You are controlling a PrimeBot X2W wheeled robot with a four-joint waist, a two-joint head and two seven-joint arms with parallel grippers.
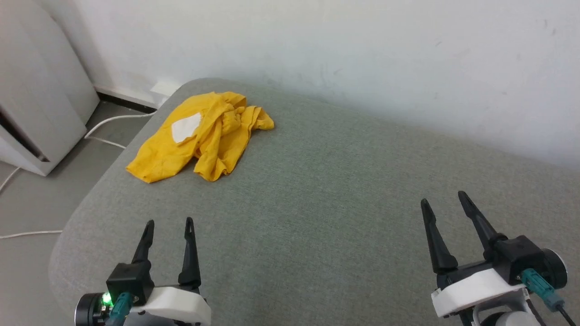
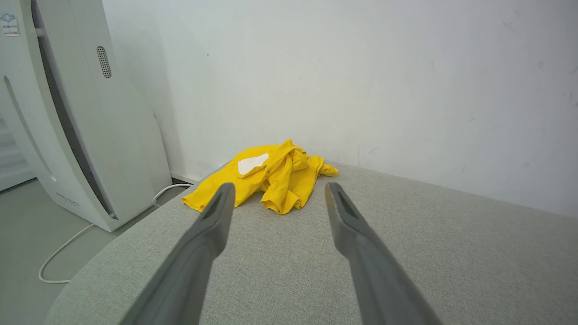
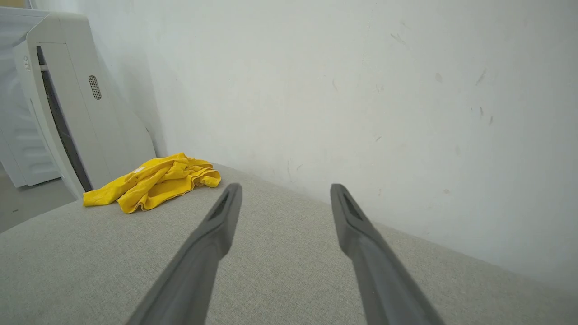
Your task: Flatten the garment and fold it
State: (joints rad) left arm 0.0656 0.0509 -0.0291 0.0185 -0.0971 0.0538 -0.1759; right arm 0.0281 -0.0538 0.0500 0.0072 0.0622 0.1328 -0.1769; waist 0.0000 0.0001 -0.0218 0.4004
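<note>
From the head view, the garment [image 1: 201, 136] lies in a heap at the far left corner of the grey cushion [image 1: 317, 203], right by its rounded edge, with nothing touching it. The left gripper [image 1: 169, 222] hovers over the cushion's near left edge with its two dark fingers parted and empty. The right gripper [image 1: 442, 198] hovers over the near right part, also spread and holding nothing. The shirt is almost straight ahead of the left claw and well off to the left of the right one, so I'd say the left arm has the shorter reach. Its long axis slants from the cushion's left edge up toward the far side. The cloth is mustard yellow, bunched and twisted, with a white patch [image 1: 186, 127] turned up on its left half. Along the left gripper [image 2: 280, 186] in its wrist view, the garment [image 2: 271, 178] sits dead ahead between the spread fingers, its crumpled folds piled at the cushion's far corner. Along the right gripper [image 3: 285, 186], the garment [image 3: 153, 183] lies far off to the left as a low rumpled mound. No print can be made out.
</note>
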